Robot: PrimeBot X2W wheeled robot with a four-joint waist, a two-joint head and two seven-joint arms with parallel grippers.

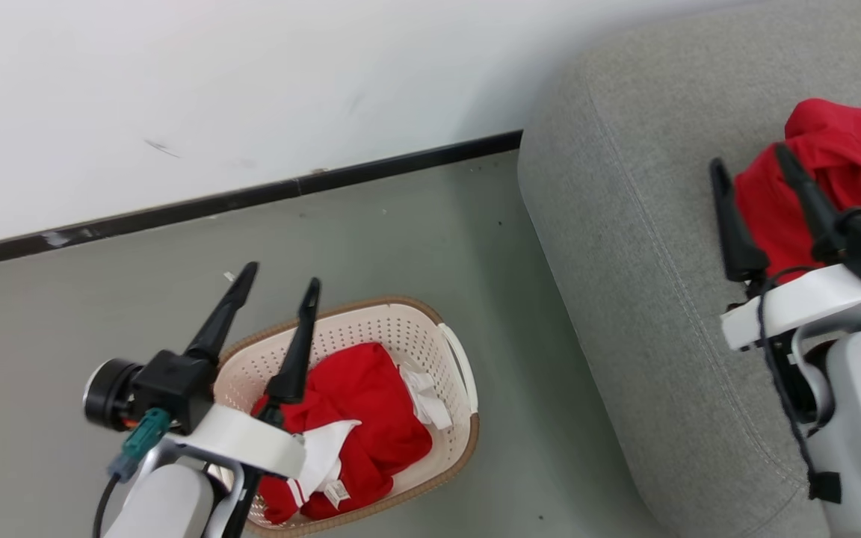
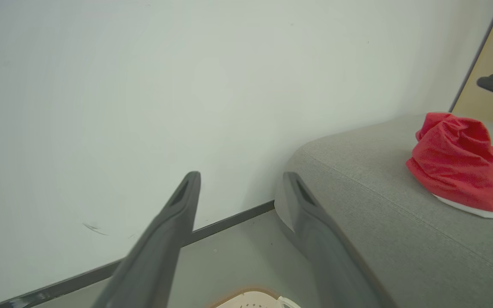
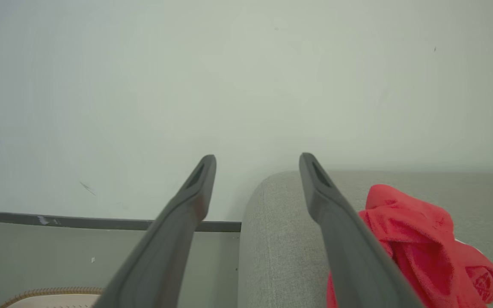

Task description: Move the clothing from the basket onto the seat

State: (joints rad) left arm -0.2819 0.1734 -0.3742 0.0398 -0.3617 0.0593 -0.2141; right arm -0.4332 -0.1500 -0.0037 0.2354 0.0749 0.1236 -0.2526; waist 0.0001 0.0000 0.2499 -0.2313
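My left gripper (image 1: 282, 274) was spread wide with nothing between its two long dark fingers, which pointed toward the wall from over the left rim of the cream-white perforated plastic laundry basket (image 1: 400, 329) with its brown woven-look edge. My right gripper (image 1: 748, 155) was just as widely parted and empty, hanging over the large grey fabric-upholstered seat (image 1: 640, 224) with its rounded end and stitched seam. Just past that gripper's fingers lay one crumpled bright red fabric garment (image 1: 834, 172) with a strip of white trim, resting on the seat cushion. In the right wrist view one finger hid part of it, and in the left wrist view the finger showed above it and apart from it. The rest of the clothing (image 1: 359, 403), bright red fabric with white striped trim and small white tags, lay heaped inside the basket, filling most of its bottom. The basket stood on the dull grey-green floor (image 1: 400, 239) just left of the seat's end, near a black baseboard strip (image 1: 251, 196) under a plain white wall (image 1: 251, 90).
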